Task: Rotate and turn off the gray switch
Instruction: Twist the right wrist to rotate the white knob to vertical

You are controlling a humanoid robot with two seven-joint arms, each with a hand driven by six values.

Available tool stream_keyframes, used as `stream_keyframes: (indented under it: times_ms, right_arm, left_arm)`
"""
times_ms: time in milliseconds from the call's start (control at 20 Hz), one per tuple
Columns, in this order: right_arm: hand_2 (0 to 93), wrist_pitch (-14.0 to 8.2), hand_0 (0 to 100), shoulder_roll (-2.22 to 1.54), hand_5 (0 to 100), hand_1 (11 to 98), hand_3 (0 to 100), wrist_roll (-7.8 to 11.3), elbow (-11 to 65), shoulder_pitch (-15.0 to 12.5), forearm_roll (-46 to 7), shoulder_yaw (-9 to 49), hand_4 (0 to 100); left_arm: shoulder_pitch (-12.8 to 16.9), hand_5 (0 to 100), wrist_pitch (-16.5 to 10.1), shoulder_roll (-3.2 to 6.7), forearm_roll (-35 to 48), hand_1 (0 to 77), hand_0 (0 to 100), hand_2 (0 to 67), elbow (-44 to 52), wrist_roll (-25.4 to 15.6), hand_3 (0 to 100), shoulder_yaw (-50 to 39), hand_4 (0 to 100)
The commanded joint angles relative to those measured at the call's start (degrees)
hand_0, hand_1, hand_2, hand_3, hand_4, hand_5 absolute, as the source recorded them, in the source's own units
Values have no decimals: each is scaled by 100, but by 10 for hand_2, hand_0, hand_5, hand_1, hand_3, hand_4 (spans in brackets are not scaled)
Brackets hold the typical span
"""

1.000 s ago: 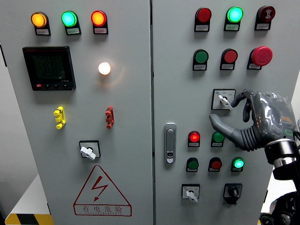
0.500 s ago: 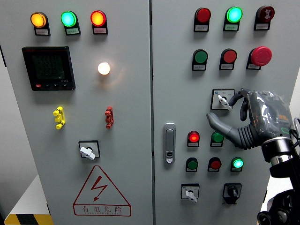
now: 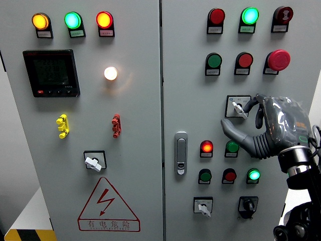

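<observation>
Right hand enters from 4 o'clock, grey fingers and a clear-wrapped back, raised against the right cabinet door. Fingertips curl onto the gray switch, thumb stretched out below toward 9 o'clock; whether the knob is truly pinched or only touched I cannot tell. Left hand not seen.

Surface: upright light-grey electrical cabinet, two doors, seam running down the middle, door latch just right of it. Left door: three lit lamps along the top, dark meter display, glowing white lamp, yellow and red handles, a small selector, red lightning warning triangle. Right door: rows of red and green buttons, red mushroom stop button at 1 o'clock. Pale floor with hazard stripe at 7 o'clock.

Switch: small white-grey lever knob on a square black-framed plate, right door, mid-height, right of centre. Its long axis is tilted, lever end toward about 4–5 o'clock, partly hidden by the fingers.
</observation>
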Motion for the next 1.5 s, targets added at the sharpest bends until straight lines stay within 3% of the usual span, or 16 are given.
stream_keyframes:
  times_ms: [0, 100, 450, 600, 800, 1100, 1250, 1450]
  right_arm:
    - [583, 9, 353, 0, 1000, 336, 926, 0, -1, 0, -27, -11, 946]
    - [586, 0, 474, 0, 1000, 342, 927, -9, -1, -9, -27, -11, 945]
    - [587, 26, 579, 0, 1000, 332, 931, -167, -18, 0, -62, -108, 948]
    - [589, 52, 661, 0, 1000, 264, 932, -254, -45, 35, -89, -161, 947]
    - [590, 79, 567, 0, 1000, 272, 930, -281, -54, 44, -159, -169, 949]
    - [590, 140, 516, 9, 1000, 267, 928, -298, -54, 53, -168, -222, 948]
    - [590, 140, 408, 9, 1000, 272, 928, -299, -54, 61, -159, -214, 948]
    - [612, 140, 356, 9, 1000, 267, 931, -333, -80, 88, -194, -213, 947]
  left_arm:
    - [9, 123, 0, 0, 0, 0, 329, 123, 0, 0, 222, 0, 119]
    - [9, 123, 0, 0, 0, 0, 328, 123, 0, 0, 222, 0, 119]
    - [0, 123, 0, 0, 0, 0, 328, 123, 0, 0, 223, 0, 119]
    - [0, 123, 0, 0, 0, 0, 329, 123, 0, 0, 223, 0, 118]
    - [0, 123, 0, 0, 0, 0, 329, 123, 0, 0, 222, 0, 118]
    - [0, 123, 0, 0, 0, 0, 327, 123, 0, 0, 222, 0, 118]
    - [0, 123, 0, 0, 0, 0, 327, 123, 0, 0, 222, 0, 118]
    - [0, 123, 0, 0, 0, 0, 328, 123, 0, 0, 223, 0, 118]
